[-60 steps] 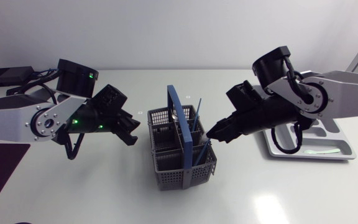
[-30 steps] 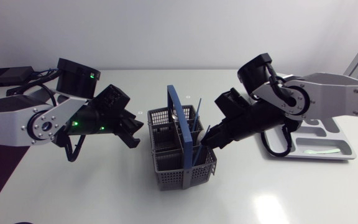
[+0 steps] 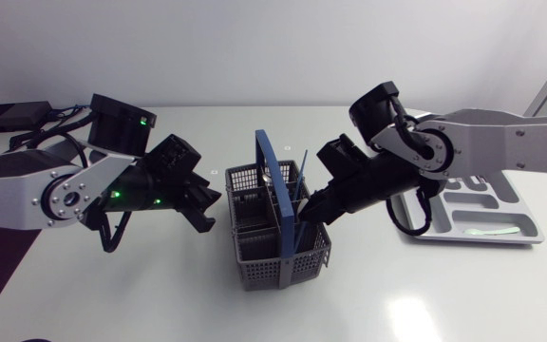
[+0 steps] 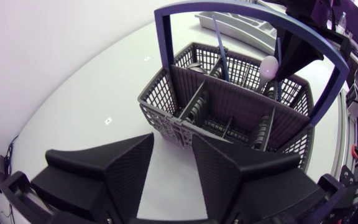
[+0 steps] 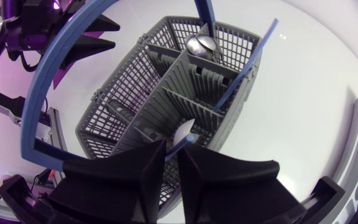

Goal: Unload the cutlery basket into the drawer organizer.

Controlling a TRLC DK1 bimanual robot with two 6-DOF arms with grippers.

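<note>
Basket (image 3: 266, 258) sits mid-counter w/ its blue hoop handle up. The organizer (image 3: 537, 228) is at the right, well apart. R hand (image 3: 304, 217) is down at the basket's right-side cells, its gap narrow, w/ a blue-handled piece (image 5: 182, 132), blue end up, just at the tips. Some gap shows, so I judge it not clamped yet. L hand (image 3: 205, 204) hovers just beside the basket's left wall, partly open, holding nothing.

Step in hand, I'd say: grip & pull that piece.
- Centre the stem btw both sides before closing, below the blue end, so it can't pivot.
- Lift straight up along the cell, no tilt. The hoop arcs close by R hand, & a second blue stick (image 5: 244, 68) & a silver spoon (image 5: 202, 45) lean in the cells beyond, so a snag could drag the basket.
- L hand could steady the wall if the basket rises.
- Clear the rim fully before swinging right.
</note>
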